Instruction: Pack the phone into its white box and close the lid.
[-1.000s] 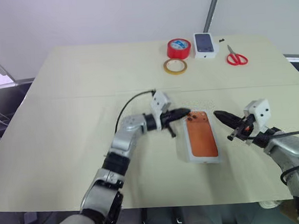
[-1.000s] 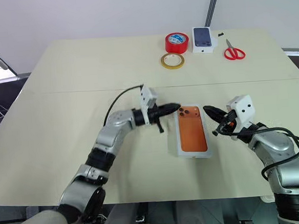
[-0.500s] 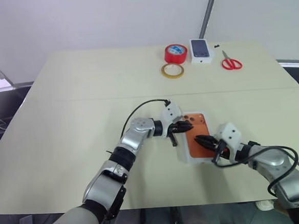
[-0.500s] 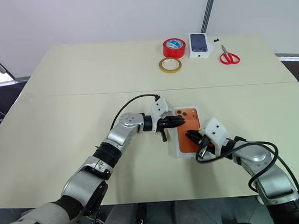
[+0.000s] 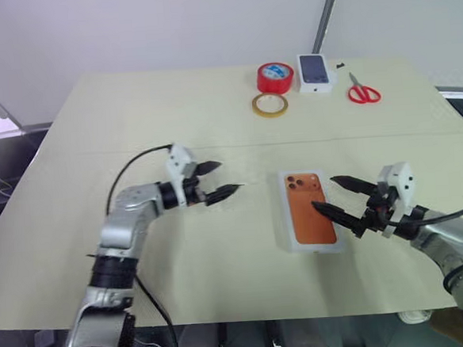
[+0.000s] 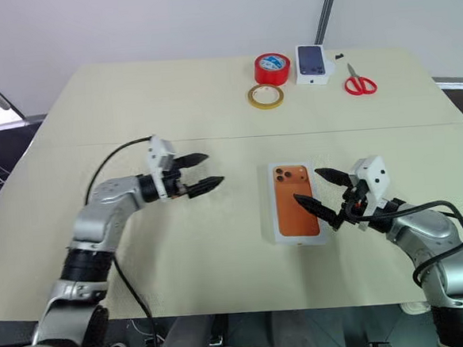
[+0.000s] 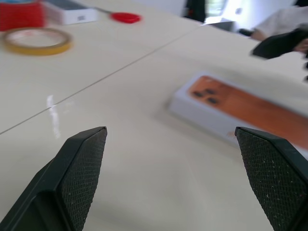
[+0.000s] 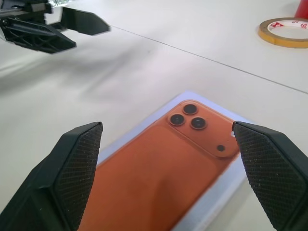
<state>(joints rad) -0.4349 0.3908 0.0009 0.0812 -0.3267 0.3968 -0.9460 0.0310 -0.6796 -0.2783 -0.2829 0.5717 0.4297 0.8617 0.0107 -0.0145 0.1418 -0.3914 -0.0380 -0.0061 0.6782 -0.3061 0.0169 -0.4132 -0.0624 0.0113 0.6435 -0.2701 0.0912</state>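
The closed white box, with an orange phone (image 5: pixel 311 208) pictured on its lid, lies at the middle of the table. My left gripper (image 5: pixel 230 175) hovers well to the left of the box, open and empty, its fingers aimed toward the box. My right gripper (image 5: pixel 323 192) sits just off the box's right side, open, with one fingertip over the lid's right edge and nothing held. The right wrist view looks down on the lid (image 8: pixel 159 159) between my open fingers, with the left gripper (image 8: pixel 72 29) beyond it.
At the table's far edge are a red tape roll (image 5: pixel 276 77), a yellowish tape ring (image 5: pixel 269 104), a small white box with a phone picture (image 5: pixel 316 71) and red scissors (image 5: pixel 363 90). A seam crosses the table behind the box.
Both grippers went from shut to open. The left one drew away to the left from the box's corner. The right one came off the lid to the box's right side.
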